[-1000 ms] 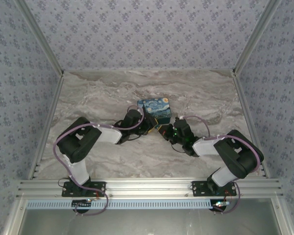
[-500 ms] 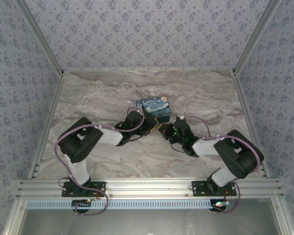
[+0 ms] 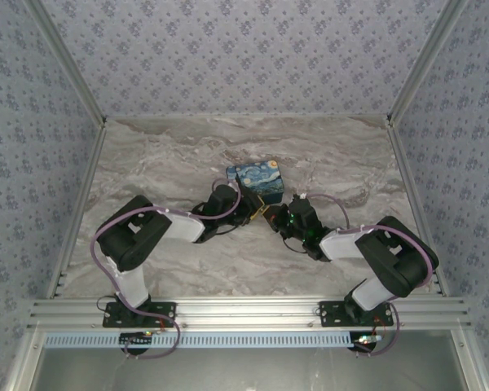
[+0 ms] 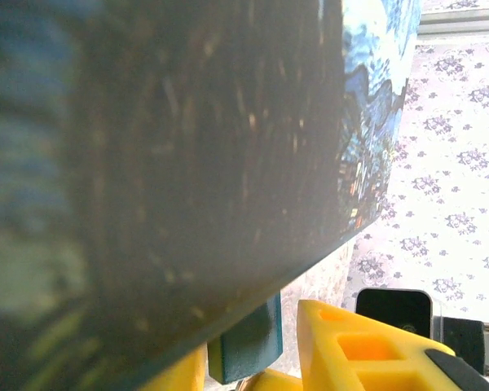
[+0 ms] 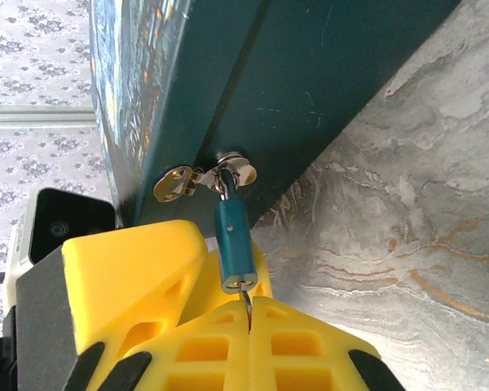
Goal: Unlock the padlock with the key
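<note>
The padlock (image 5: 234,244) hangs from the hasp (image 5: 179,183) on the starry-night box (image 5: 310,73). Beneath the padlock, the right gripper (image 5: 248,308) pinches the key (image 5: 245,298) in closed jaws. The left gripper (image 4: 253,358) flanks the padlock, perhaps gripping it; I cannot tell.

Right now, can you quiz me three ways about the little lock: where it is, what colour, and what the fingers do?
1. Where does the padlock hang? A on the box's latch; B on the wall; C flat on the table.
2. What colour is its body? A red; B blue-teal; C black.
3. The right fingers are: A wide open; B holding a cup; C shut on the key.
Answers: 1 A, it dangles from the latch. 2 B, it looks teal. 3 C, the key's blade sits pinched between them.
</note>
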